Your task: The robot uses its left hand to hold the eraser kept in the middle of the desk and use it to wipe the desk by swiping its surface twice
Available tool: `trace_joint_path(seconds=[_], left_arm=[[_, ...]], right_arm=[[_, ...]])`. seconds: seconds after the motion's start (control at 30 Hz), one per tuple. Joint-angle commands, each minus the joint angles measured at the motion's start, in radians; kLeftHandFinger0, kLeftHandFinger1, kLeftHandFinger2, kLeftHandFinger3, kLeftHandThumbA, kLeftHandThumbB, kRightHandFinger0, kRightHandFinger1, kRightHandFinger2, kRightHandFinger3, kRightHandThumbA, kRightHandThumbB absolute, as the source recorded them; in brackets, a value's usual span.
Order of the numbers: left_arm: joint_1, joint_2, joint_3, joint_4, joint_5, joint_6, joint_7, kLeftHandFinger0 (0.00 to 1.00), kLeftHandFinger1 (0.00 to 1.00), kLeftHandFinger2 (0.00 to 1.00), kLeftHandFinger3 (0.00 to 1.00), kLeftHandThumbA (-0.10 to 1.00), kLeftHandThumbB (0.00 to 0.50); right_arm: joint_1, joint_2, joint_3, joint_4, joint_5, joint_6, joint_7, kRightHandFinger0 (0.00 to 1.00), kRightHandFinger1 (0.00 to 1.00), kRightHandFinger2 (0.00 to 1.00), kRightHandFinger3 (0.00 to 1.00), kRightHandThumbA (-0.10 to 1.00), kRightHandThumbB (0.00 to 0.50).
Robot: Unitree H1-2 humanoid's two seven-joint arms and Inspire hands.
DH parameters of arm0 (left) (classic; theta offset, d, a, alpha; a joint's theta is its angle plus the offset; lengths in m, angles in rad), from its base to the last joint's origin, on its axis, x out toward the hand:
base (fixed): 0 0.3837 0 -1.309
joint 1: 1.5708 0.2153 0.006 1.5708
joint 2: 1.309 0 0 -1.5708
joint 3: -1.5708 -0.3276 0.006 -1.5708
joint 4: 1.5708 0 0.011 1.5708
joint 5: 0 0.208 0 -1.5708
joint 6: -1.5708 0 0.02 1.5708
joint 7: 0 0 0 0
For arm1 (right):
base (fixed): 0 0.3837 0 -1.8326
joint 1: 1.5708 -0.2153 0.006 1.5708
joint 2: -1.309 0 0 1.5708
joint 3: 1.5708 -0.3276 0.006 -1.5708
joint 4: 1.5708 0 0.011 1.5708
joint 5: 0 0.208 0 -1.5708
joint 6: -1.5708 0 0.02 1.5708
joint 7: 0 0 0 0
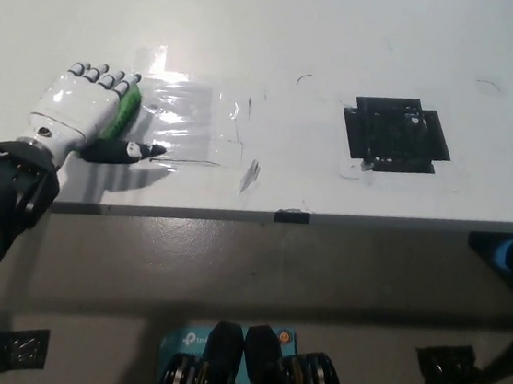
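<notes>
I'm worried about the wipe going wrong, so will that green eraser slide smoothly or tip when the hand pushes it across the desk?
The green eraser looks low and blocky, so it will probably slide, not tip. The left hand covers most of it, which should steady it. It may drag over the shiny taped patch.

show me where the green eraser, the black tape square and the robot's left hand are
green eraser (128,109), head view, on the green strip showing beside the hand
black tape square (395,135), head view, on its middle
left hand (78,112), head view, on the white back of the hand
</notes>
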State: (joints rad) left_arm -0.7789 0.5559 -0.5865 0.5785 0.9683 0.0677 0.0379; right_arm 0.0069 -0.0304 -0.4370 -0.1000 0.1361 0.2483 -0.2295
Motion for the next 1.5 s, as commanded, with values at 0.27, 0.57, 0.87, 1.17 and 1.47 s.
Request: trace_joint_path(seconds=[0.27,0.57,0.87,1.17,1.47], left_arm=[[0.029,-0.045,0.041,0.037,-0.017,-0.005,0.041,1.00,1.00,1.00,1.00,1.00,0.406],[0.051,-0.124,0.077,0.105,-0.060,-0.003,0.063,1.00,1.00,1.00,1.00,1.00,0.385],[0.116,-0.196,0.229,0.186,-0.213,-0.056,0.092,1.00,1.00,1.00,1.00,1.00,0.333],[0.152,-0.252,0.321,0.222,-0.313,-0.091,0.097,1.00,1.00,1.00,1.00,1.00,0.320],[0.158,-0.268,0.281,0.245,-0.299,-0.080,0.061,1.00,1.00,1.00,1.00,1.00,0.324]], right_arm=[[-0.031,-0.012,-0.005,-0.035,0.012,-0.012,-0.015,1.00,1.00,1.00,1.00,1.00,0.091],[-0.023,-0.014,-0.005,-0.044,0.009,-0.022,-0.011,1.00,1.00,1.00,1.00,1.00,0.047],[-0.033,-0.016,-0.004,-0.045,0.007,-0.020,-0.015,1.00,1.00,1.00,1.00,1.00,0.033],[-0.027,-0.020,0.000,-0.037,0.000,-0.045,-0.013,1.00,1.00,1.00,1.00,1.00,0.018],[-0.044,-0.020,0.003,-0.031,-0.008,-0.045,-0.024,1.00,1.00,1.00,1.00,1.00,0.015]])
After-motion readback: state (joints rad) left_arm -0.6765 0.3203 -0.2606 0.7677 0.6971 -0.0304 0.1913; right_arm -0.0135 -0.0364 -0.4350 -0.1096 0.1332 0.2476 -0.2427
